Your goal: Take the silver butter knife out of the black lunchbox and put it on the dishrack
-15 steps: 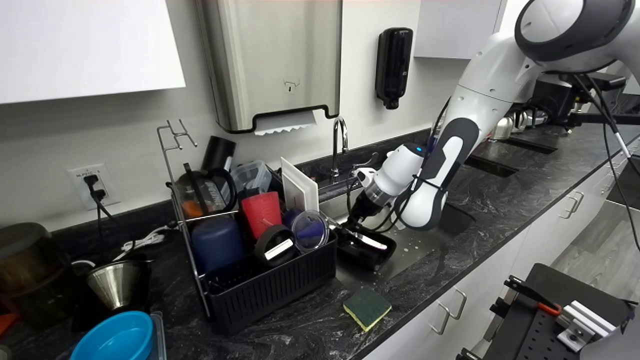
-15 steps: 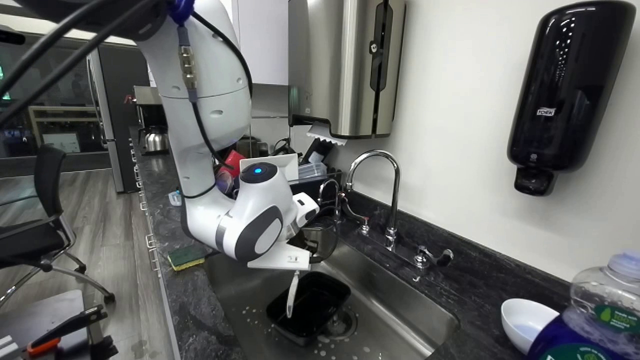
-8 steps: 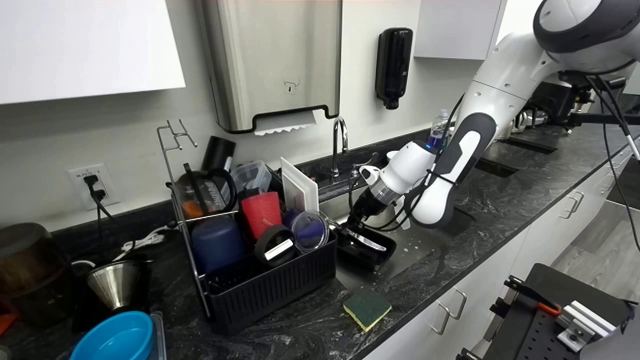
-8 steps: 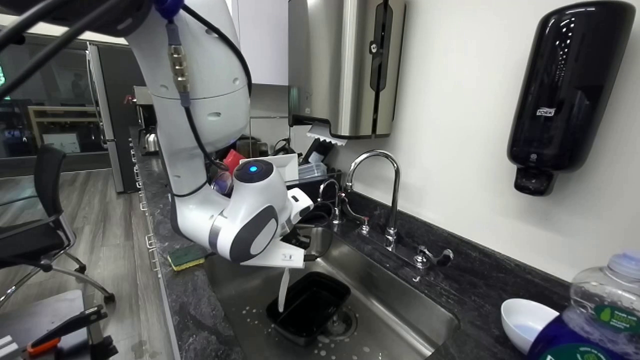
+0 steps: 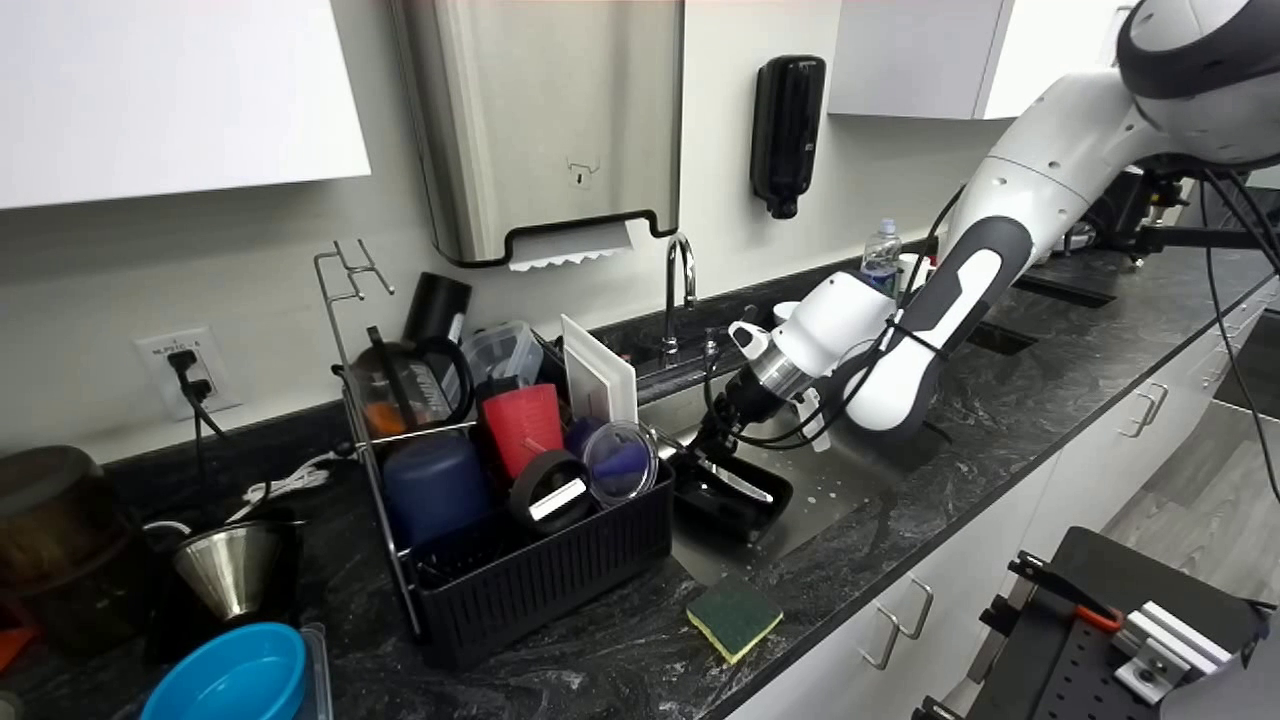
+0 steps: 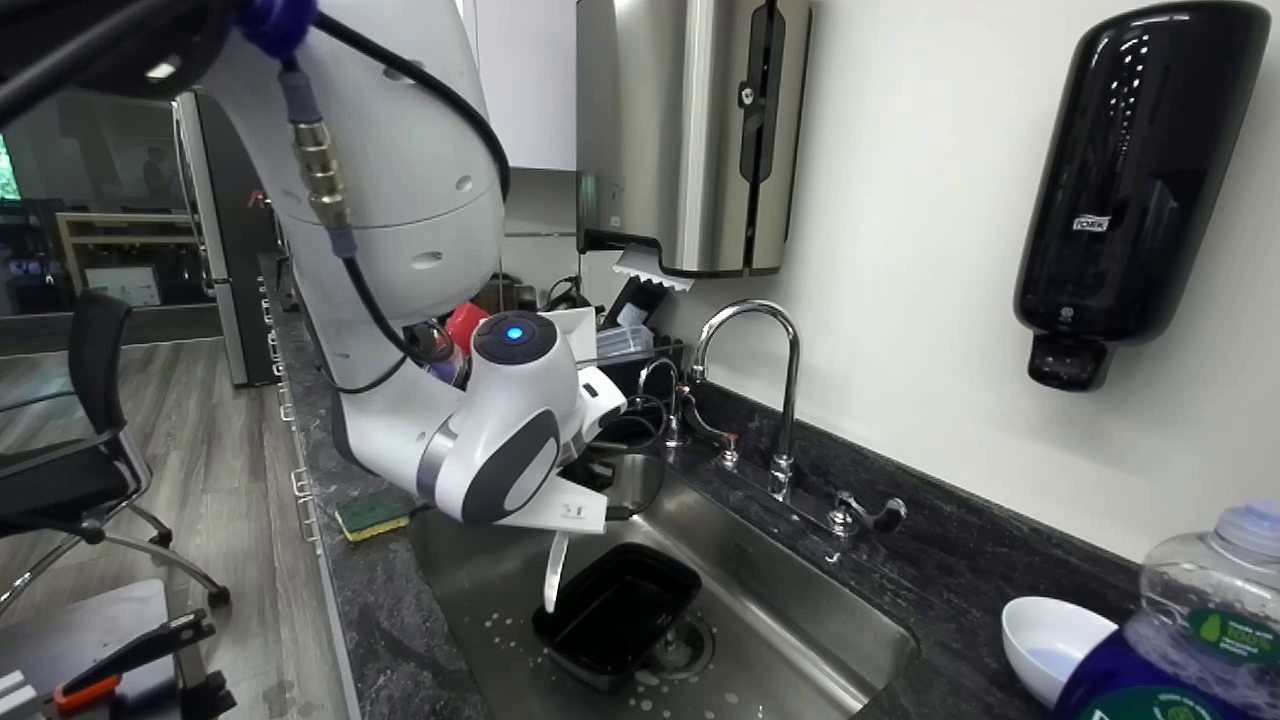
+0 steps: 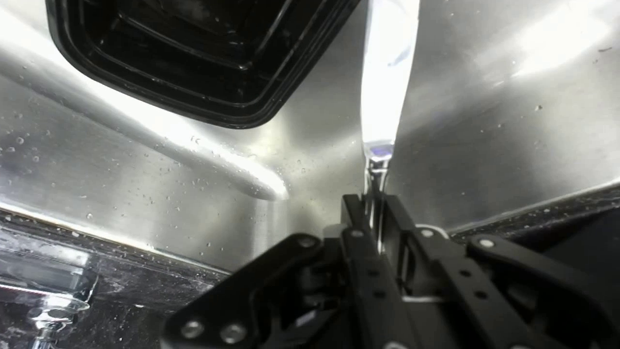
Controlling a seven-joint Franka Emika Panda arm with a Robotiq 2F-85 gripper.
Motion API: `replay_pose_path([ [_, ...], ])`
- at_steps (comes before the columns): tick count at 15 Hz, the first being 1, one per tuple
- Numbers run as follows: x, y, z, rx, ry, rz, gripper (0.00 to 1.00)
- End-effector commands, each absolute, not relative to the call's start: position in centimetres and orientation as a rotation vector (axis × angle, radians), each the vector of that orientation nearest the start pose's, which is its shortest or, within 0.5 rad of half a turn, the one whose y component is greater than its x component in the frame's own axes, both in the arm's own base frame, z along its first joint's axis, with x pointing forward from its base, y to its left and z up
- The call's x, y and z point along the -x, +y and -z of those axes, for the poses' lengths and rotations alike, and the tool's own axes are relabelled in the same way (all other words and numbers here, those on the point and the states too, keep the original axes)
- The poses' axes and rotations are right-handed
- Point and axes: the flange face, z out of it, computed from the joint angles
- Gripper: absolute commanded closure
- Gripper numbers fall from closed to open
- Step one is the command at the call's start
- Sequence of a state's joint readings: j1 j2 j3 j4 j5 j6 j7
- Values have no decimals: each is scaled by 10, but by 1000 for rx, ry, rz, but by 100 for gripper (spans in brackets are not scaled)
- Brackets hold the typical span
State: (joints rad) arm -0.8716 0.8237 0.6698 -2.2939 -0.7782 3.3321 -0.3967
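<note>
My gripper (image 7: 373, 199) is shut on the silver butter knife (image 7: 390, 72), whose bright blade sticks out past the fingertips. The black lunchbox (image 7: 232, 109) lies on the sink floor; in the wrist view the blade passes beside it, clear of its rim. In an exterior view the knife (image 6: 556, 570) hangs below the white hand, its tip at the left edge of the lunchbox (image 6: 625, 605). That view hides the fingers behind the hand. Left of the gripper (image 5: 705, 445) stands the black dishrack (image 5: 545, 575), loaded with dishes, right beside the sink.
Inside the rack are a red cup (image 5: 523, 428), a blue container (image 5: 435, 490) and a white board (image 5: 600, 372). A faucet (image 6: 794, 385) rises behind the steel sink (image 6: 800, 610). A sponge (image 5: 735, 612) lies on the counter; a white bowl (image 6: 1050, 640) stands beyond.
The upper arm links have swung away from the dishrack. The held knife has shifted slightly up and toward the counter's front edge, from above the lunchbox's inside to its rim. The lunchbox has stayed put.
</note>
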Motion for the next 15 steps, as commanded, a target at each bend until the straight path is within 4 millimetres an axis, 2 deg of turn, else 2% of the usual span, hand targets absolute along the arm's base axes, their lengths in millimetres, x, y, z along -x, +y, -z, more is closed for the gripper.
replay_pose_path([
  [1,-525,-18,-144,2526,-973,888,97],
  [8,-528,-33,-149,2476,-901,854,97],
  [15,-529,-35,-151,2378,-917,817,97],
])
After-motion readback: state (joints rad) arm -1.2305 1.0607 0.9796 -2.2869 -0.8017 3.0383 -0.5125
